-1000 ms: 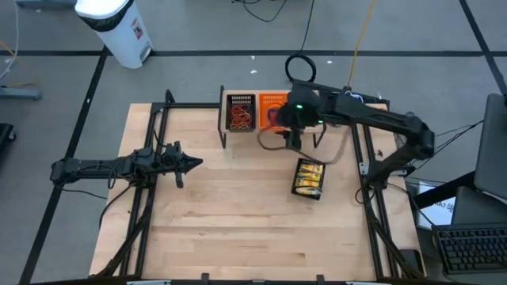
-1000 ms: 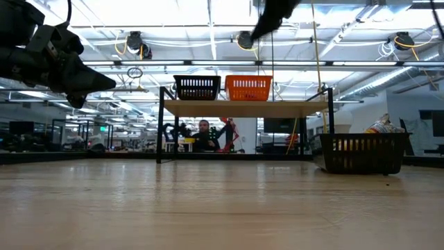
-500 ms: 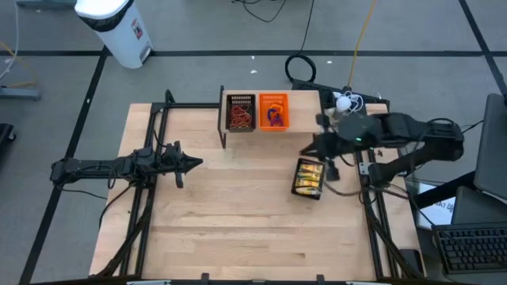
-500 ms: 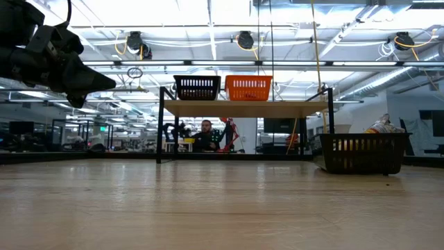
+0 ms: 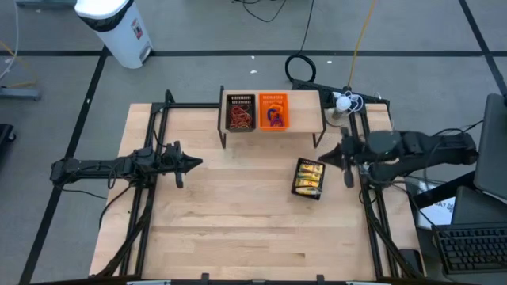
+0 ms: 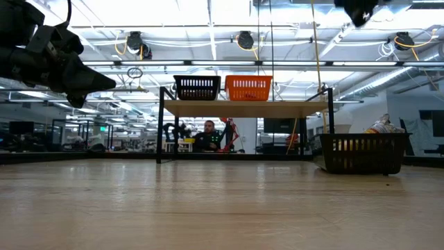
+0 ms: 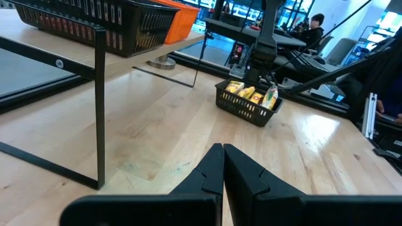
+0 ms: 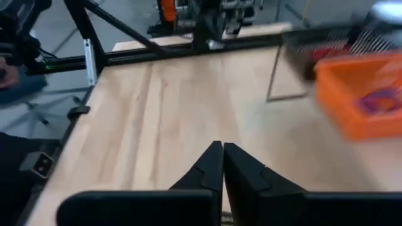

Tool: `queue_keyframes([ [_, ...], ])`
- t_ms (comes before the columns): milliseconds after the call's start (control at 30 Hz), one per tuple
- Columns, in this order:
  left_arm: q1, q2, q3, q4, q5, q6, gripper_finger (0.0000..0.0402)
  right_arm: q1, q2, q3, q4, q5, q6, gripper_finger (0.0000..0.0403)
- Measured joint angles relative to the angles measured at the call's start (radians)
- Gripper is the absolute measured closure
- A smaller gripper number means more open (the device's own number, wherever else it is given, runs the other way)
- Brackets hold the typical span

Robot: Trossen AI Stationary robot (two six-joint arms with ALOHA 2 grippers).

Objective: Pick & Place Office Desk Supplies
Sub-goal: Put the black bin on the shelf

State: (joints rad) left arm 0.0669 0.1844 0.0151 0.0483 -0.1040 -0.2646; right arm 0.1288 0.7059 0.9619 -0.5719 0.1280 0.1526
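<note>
Right hand (image 5: 331,157) is sitting closed with nothing in it, fingers pressed together in its wrist view, hovering over the bench's (image 5: 238,214) right side just beside the black mesh tray of yellow packets (image 5: 308,179). It's apart from that tray, not touching it. In the low view only a dark bit of that arm is showing at the top right.

Left hand (image 5: 196,162) is also closed and empty, tips meeting in its wrist view, waiting over the left half of the bench, pointing toward the centre.

Supplies are sitting in three places:
- Red-brown rubber bands (image 5: 240,116) are lying in the black mesh tray (image 5: 240,99) on the raised shelf (image 5: 304,101) at the far edge of the bench.
- Small purple and blue rings (image 5: 274,115) are lying in the orange tray (image 5: 272,99), touching that mesh tray's right side on the same shelf.
- Yellow packets are piled in the second black mesh tray (image 7: 244,112), standing directly on the bench in front of the shelf, toward the right.

Low view is showing both shelf trays side by side on top of the shelf, with the bench-level tray off to the right. A person (image 6: 205,136) is sitting in the room behind, visible under the shelf.
</note>
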Motion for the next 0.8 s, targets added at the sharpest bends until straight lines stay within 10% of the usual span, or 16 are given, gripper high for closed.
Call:
queue_keyframes([
  [233,0.0,0.0,0.0,0.0,0.0,0.0,0.0396,0.126,0.069,-0.171,0.134,-0.026,0.181,0.0402],
  [800,0.0,0.0,0.001,-0.009,-0.002,0.007,0.0396,0.26,0.604,0.022,-0.148,0.026,0.286,0.0356],
])
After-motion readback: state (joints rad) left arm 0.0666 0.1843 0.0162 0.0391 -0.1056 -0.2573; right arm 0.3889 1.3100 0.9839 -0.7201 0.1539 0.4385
